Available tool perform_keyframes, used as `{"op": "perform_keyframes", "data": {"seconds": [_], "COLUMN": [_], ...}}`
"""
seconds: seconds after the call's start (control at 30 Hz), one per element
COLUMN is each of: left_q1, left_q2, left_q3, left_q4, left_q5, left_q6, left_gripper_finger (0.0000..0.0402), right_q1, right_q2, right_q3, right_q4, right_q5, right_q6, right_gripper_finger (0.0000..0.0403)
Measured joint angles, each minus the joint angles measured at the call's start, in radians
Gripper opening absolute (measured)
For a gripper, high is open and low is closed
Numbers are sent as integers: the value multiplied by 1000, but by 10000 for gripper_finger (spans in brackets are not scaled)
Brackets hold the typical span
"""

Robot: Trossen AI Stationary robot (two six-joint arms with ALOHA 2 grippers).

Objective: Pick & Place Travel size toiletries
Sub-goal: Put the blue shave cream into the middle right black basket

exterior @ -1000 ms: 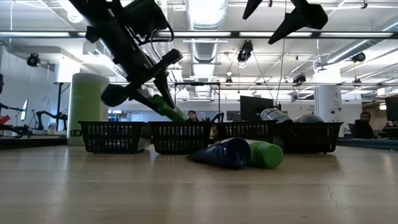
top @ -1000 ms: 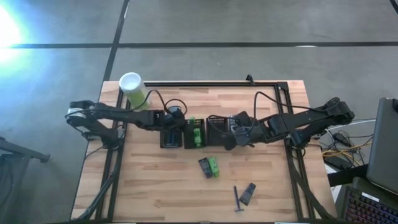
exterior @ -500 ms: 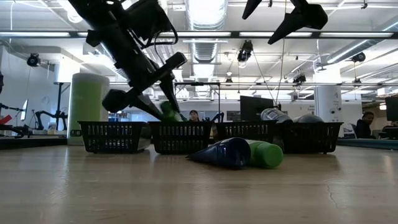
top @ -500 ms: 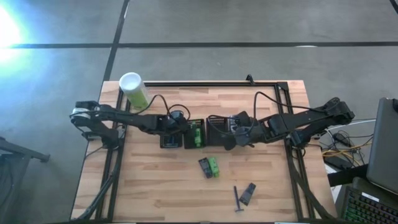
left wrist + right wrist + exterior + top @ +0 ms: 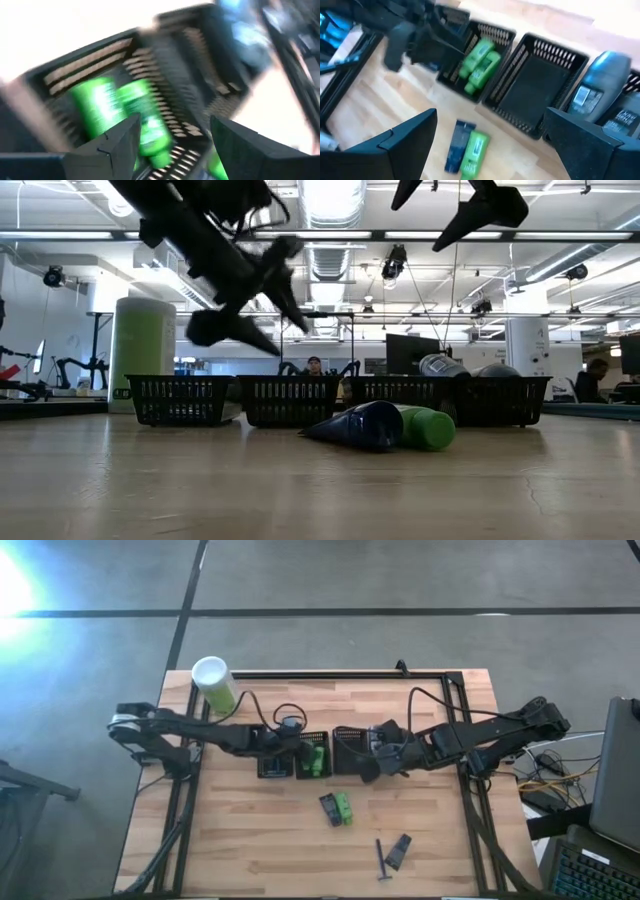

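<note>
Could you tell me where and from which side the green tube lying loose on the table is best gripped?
Grip the green tube across its mid-body, coming straight down from above. It lies flat on the wooden table, and a dark tube lies right against one long side, so that finger probably has to wedge between the two.

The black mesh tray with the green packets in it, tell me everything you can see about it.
The black mesh tray is a small rectangular basket with slotted, plastic-looking walls, open on top. It sits upright on the wooden table, second in a row of similar trays, close beside its neighbours. Inside lie two bright green packets side by side, flat on its floor. The left gripper hangs just over it, jaws apart and holding nothing; from here it does not seem to touch the tray.
</note>
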Motion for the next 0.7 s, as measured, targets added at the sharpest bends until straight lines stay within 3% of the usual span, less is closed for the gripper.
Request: {"op": "perform_keyframes", "data": {"seconds": [0.17, 0.23, 0.37, 0.53, 0.7], "left_q1": [-45, -63, -97, -139, -139], "left_q2": [-24, -32, -32, -10, -4], "left_q3": [0, 0, 0, 0, 0], "left_q4": [81, 60, 64, 73, 47], "left_q5": [170, 247, 351, 356, 346], "left_q6": [594, 734, 855, 1152, 1151], "left_gripper_finger": [235, 234, 233, 227, 225], "right_q1": [0, 0, 12, 28, 69], "right_q2": [19, 43, 102, 159, 204], "right_q3": [-4, -6, -6, -6, -6], "right_q4": [1, 0, 2, 1, 3], "right_q5": [-128, -176, -214, -265, -310], "right_q6": [8, 20, 27, 55, 167], "right_gripper_finger": [364, 364, 364, 364, 364]}}
